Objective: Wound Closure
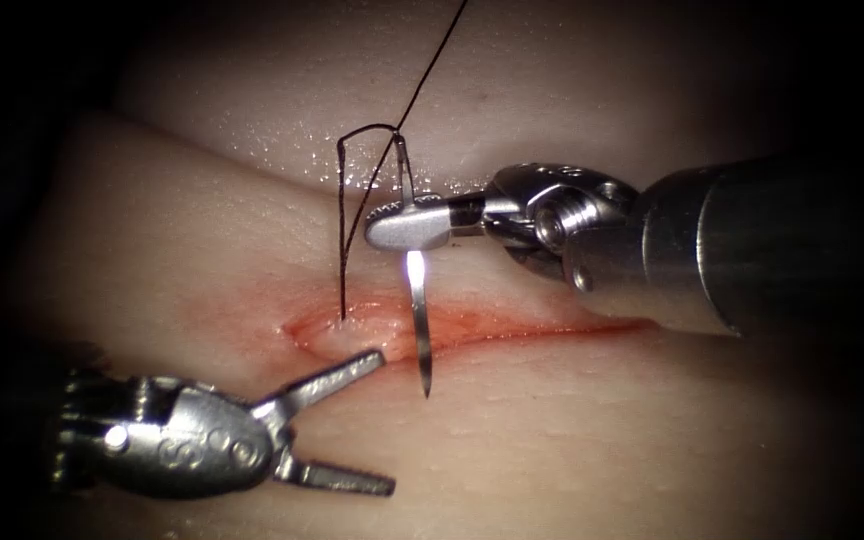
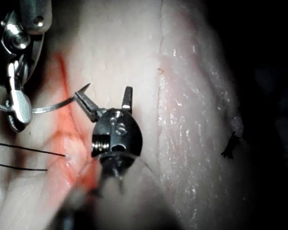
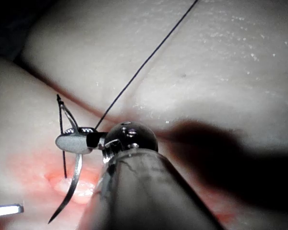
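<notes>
Two tools: right tool (image 1: 402, 225) grips needle (image 1: 419, 330) mid-curve above cut (image 1: 512, 325); left tool (image 1: 352, 420) spread, empty

From my console, the surroundings read as darkness: black closes in around the lit field in the endoscope view, deepest toward 9 o'clock and 3 o'clock. The light falls brightest on the middle of the tissue (image 1: 202, 250), with wet sparkles glinting between 11 and 12 o'clock. In the right wrist view a broad shadow (image 3: 230, 163) lies across the pale surface. What lies past the dark rim I cannot tell.
</notes>
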`<state>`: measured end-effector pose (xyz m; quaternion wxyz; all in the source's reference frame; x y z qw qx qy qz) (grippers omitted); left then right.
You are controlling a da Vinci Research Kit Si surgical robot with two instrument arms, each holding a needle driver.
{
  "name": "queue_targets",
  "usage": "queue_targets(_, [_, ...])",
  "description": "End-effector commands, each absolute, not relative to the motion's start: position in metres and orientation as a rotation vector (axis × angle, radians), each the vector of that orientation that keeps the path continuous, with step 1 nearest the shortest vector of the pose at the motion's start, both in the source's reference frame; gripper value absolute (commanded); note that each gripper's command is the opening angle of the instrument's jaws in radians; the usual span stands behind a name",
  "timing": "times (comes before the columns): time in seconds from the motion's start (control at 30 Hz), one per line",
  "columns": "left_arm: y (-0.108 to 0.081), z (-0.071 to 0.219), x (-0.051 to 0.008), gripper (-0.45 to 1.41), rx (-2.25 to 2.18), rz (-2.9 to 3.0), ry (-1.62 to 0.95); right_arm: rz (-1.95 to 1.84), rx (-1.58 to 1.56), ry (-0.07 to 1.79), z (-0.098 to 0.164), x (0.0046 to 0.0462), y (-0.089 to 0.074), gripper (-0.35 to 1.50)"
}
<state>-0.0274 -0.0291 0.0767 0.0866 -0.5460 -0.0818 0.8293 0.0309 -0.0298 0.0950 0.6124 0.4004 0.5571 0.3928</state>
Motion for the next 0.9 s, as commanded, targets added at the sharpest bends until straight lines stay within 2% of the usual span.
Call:
queue_targets(0.03, [-0.029,0.077,-0.0274,0.52,-1.637,2.448,-0.300,0.882,0.897,1.304,0.096,0.0318,-0.030,-0.35])
queue_targets(0.17, [-0.029,0.078,-0.0257,-0.01,-1.646,2.402,-0.439,0.801,0.805,1.372,0.096,0.0323,-0.032,-0.35])
queue_targets(0.23, [-0.029,0.079,-0.0254,-0.11,-1.622,2.393,-0.456,0.782,0.778,1.397,0.096,0.0324,-0.032,-0.35])
queue_targets(0.3, [-0.029,0.079,-0.0253,-0.38,-1.588,2.386,-0.490,0.760,0.748,1.420,0.096,0.0324,-0.032,-0.35])
queue_targets(0.33, [-0.028,0.080,-0.0253,-0.45,-1.563,2.389,-0.515,0.754,0.739,1.426,0.096,0.0324,-0.032,-0.35])
queue_targets(0.9, [-0.026,0.088,-0.0267,-0.45,-1.144,2.579,-0.682,0.595,0.556,1.508,0.096,0.0323,-0.032,-0.35])
